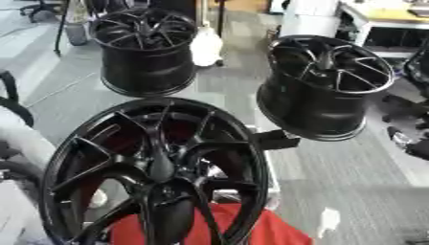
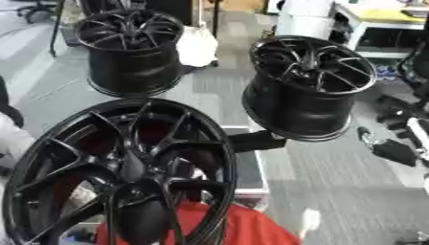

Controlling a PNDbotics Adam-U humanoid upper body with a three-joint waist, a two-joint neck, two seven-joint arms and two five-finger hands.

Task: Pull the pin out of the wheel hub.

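Three black wheels in view; the nearest wheel (image 1: 155,172) fills the lower left, tilted toward the camera, and I can't make out a pin at its hub (image 1: 161,167). My right hand shows at the right edge, but its state can't be told. Looks like the reach has begun: next move needs a hand at a wheel hub and the pin located.

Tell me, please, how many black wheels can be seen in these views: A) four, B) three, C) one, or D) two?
B: a large near wheel fills the lower left, a second wheel sits at the upper left, and a third wheel sits at the right.
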